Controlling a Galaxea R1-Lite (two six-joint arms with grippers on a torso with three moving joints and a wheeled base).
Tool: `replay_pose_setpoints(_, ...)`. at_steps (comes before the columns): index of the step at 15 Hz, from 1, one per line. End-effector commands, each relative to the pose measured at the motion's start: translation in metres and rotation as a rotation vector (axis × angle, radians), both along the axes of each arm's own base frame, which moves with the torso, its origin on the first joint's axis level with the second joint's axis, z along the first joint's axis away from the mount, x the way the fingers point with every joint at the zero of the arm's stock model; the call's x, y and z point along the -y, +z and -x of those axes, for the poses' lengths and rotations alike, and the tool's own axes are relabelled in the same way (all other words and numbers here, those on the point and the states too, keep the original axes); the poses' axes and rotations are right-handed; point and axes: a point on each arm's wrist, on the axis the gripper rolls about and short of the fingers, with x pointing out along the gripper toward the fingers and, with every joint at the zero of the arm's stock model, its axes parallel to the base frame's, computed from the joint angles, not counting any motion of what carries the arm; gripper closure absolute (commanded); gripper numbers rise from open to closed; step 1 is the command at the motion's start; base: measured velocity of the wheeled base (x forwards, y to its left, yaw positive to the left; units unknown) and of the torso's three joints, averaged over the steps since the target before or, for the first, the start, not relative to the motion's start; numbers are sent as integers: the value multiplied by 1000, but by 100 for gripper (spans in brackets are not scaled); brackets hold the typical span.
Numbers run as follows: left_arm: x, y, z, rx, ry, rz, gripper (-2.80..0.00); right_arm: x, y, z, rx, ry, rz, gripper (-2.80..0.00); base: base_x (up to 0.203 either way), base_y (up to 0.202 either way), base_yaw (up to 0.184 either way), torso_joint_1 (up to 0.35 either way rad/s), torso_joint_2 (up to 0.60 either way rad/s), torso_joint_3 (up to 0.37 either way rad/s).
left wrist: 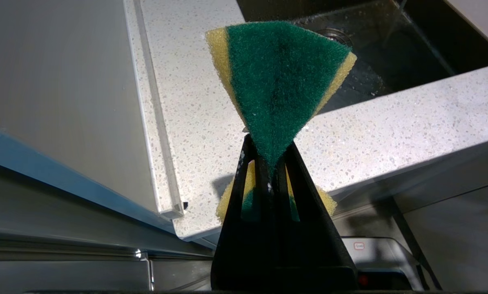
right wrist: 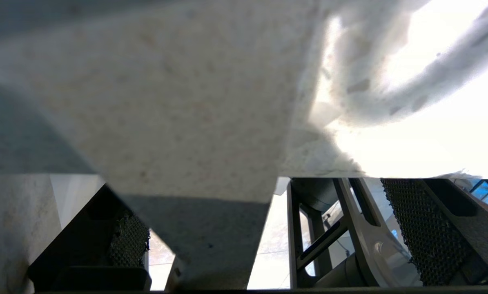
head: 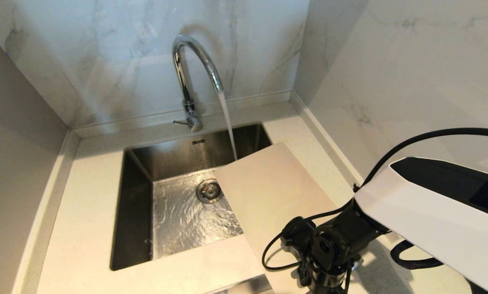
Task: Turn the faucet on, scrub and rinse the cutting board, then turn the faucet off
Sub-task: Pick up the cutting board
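Observation:
The chrome faucet (head: 185, 81) stands behind the sink with its side lever (head: 181, 122) at the base. Water (head: 228, 126) runs from the spout into the sink behind the far edge of the cutting board (head: 268, 192). The pale board lies slanted across the sink's right rim, its far end over the basin. My right arm (head: 333, 245) reaches to the board's near end at the counter front. My right gripper (right wrist: 272, 220) is open wide, and a pale slab (right wrist: 186, 102), apparently the board's near end, passes between its fingers. My left gripper (left wrist: 270, 163) is shut on a green and yellow sponge (left wrist: 282, 81), well above the counter's front edge.
The steel sink (head: 137, 196) has a wet floor and a round drain (head: 208, 190). Marble walls close the back and right sides. Speckled counter (head: 88, 212) runs left of the sink. A black cable (head: 270, 253) loops beside my right wrist.

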Motion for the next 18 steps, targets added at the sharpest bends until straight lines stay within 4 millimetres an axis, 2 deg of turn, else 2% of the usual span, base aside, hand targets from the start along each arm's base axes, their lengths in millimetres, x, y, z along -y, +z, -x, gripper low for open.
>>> replay_pose_setpoints(1,0,0,0,0,2,0,0,0,-2,0,-4,-13,1,-280,0,0,0,0,0,0)
replay_pose_setpoints(2,0,0,0,0,2,0,0,0,-2,-1,-4,-13,1,-280,0,0,0,0,0,0)
replay_pose_setpoints(3,0,0,0,0,1,0,0,0,-2,0,-6,-11,3,0,0,0,0,0,0,0)
replay_pose_setpoints(13,0,0,0,0,2,0,0,0,2,1,-4,-2,-5,0,0,0,0,0,0,0)
replay_pose_setpoints(18,0,0,0,0,0,1,0,2,12,4,21,-4,-19,0,0,0,0,0,0,0)
